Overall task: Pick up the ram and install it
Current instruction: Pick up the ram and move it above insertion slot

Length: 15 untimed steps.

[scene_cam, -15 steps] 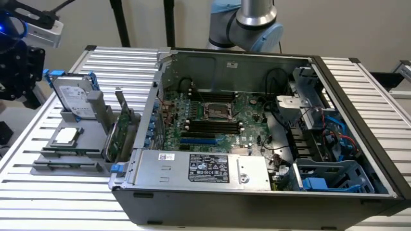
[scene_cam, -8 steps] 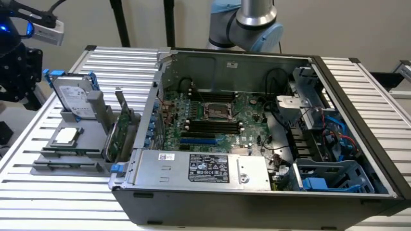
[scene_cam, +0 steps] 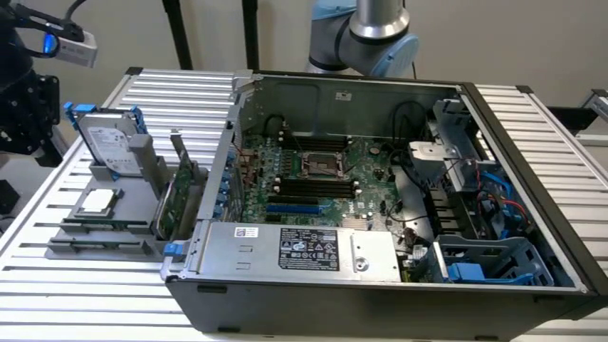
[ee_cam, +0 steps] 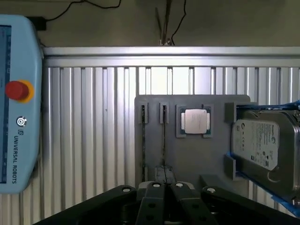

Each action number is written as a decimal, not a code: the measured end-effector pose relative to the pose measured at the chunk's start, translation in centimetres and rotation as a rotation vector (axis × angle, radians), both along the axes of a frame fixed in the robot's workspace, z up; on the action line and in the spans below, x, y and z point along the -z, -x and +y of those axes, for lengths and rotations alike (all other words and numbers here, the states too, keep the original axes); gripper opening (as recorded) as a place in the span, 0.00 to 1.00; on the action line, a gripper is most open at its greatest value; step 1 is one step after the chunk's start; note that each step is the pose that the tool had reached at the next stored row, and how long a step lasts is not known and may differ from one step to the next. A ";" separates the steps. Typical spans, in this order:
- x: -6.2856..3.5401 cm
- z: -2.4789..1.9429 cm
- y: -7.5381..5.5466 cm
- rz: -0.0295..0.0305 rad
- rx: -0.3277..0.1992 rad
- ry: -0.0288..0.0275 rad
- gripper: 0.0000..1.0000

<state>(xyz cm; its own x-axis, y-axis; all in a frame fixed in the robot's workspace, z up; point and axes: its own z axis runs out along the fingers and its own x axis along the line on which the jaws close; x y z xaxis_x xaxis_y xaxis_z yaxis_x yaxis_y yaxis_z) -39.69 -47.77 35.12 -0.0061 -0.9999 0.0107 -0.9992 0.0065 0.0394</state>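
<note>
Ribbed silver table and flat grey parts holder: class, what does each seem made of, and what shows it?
The ribbed silver table looks like bare metal, probably aluminium: pale, with a dull sheen along even slats. The flat grey parts holder looks like matte plastic: uniform grey, no shine, moulded slots.

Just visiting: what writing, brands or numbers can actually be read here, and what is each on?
"UNIVERSAL ROBOTS": printed on the pale blue control tablet, below its red button.
On the hard drive: label print too small to read.
On the power supply: black and white stickers, too blurred to read.
On the processor chip: no legible marking.
</note>
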 end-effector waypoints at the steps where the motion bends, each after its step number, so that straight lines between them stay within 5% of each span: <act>1: 0.07 -0.13 0.0 -0.0007 -0.003 -0.0005 0.00; 2: 0.13 -0.24 0.0 -0.0013 -0.006 -0.0014 1.00; 15: 2.01 -0.61 0.0 -0.0015 -0.025 -0.0032 1.00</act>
